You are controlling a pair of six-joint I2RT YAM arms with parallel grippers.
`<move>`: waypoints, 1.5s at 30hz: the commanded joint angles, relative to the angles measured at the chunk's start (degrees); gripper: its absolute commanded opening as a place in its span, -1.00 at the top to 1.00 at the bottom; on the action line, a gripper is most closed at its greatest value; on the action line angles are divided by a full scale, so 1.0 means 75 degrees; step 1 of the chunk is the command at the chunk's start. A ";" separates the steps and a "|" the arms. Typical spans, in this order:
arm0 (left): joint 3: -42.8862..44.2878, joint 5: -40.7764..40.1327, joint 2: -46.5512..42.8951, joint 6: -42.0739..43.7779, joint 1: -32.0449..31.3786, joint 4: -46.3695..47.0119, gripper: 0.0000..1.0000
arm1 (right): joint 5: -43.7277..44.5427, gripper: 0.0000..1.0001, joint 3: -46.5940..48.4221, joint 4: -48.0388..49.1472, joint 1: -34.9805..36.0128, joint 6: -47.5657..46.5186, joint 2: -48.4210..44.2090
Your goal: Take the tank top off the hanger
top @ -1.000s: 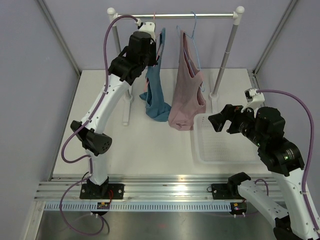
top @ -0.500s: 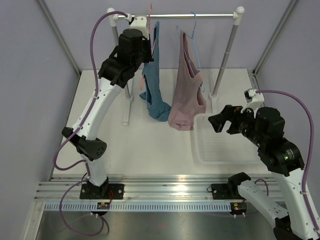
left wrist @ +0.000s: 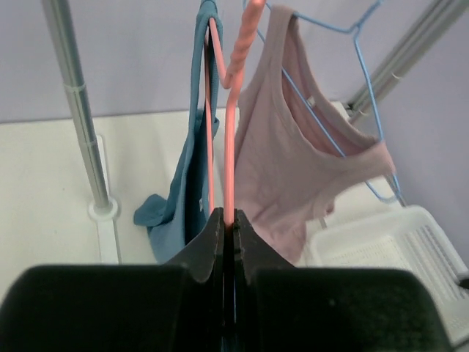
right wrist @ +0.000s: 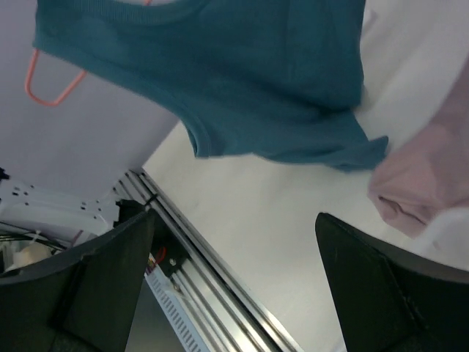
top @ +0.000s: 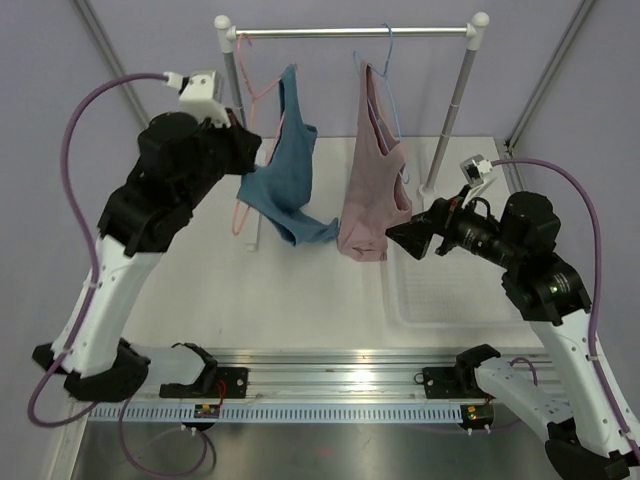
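Note:
My left gripper (top: pixel 248 152) is shut on the pink wire hanger (top: pixel 238 212) and holds it tilted, left of the rail's middle. Its hook is near the rail's left end; I cannot tell if it rests there. The teal tank top (top: pixel 285 175) hangs on it, swung out to the left. In the left wrist view the shut gripper (left wrist: pixel 229 220) pinches the hanger's wire (left wrist: pixel 232 117), with the teal top (left wrist: pixel 189 183) behind it. My right gripper (top: pixel 395 238) is open and empty by the pink top's hem. The right wrist view shows the gripper (right wrist: pixel 234 293) below the teal top (right wrist: pixel 242 81) and a hanger corner (right wrist: pixel 47 84).
A dusty-pink tank top (top: pixel 375 185) hangs on a light-blue hanger (top: pixel 390 60) from the rail (top: pixel 350 32) between two posts. A white basket (top: pixel 440 290) lies at the right, under my right arm. Purple walls close the sides and back.
My left arm has swung left and toward the near side, pulling the pink hanger and teal top away from the rail's middle. My right gripper has moved left toward the hanging tops.

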 commanded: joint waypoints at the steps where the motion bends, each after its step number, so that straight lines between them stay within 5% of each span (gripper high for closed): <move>1: -0.0709 0.0772 -0.1579 -0.0453 -0.0017 0.0209 1.00 | -0.2089 -0.99 -0.0060 0.2124 0.0054 0.1001 0.0674; 5: -0.1858 0.1091 -0.2916 -0.0664 -0.0017 -0.0002 1.00 | -0.2619 -0.99 -0.0530 0.4211 0.0404 0.2106 0.1633; 8: -0.2795 0.1616 -0.3840 -0.0746 -0.0017 0.0067 1.00 | -0.1580 -0.99 -0.0319 0.4389 0.1291 0.1838 0.2372; 11: -0.3698 0.2262 -0.4474 -0.0933 -0.0028 0.0442 1.00 | 0.0677 -0.99 -0.0026 0.4470 0.2276 0.1440 0.2970; 23: -0.5246 0.2789 -0.4735 -0.1297 -0.0028 0.0840 1.00 | 0.3765 -0.68 0.0852 0.5057 0.3547 0.0092 0.4776; 29: -0.5388 0.3013 -0.4653 -0.1274 -0.0017 0.1017 1.00 | 0.3733 -0.52 0.1192 0.4975 0.3547 -0.0107 0.5374; 35: -0.5353 0.2768 -0.4618 -0.1145 -0.0017 0.0842 1.00 | 0.4096 0.25 0.1146 0.4964 0.3547 -0.0283 0.5317; 38: -0.5329 0.2416 -0.4606 -0.1004 -0.0028 0.0654 1.00 | 0.4166 0.47 0.0995 0.4975 0.3547 -0.0295 0.5211; 40: -0.5353 0.2415 -0.4606 -0.0922 -0.0017 0.0630 1.00 | 0.4236 0.95 0.0958 0.4964 0.3547 -0.0389 0.5188; 45: -0.5376 0.2415 -0.4711 -0.0782 -0.0017 0.0443 1.00 | 0.5195 1.00 0.1251 0.4238 0.3477 -0.0775 0.5246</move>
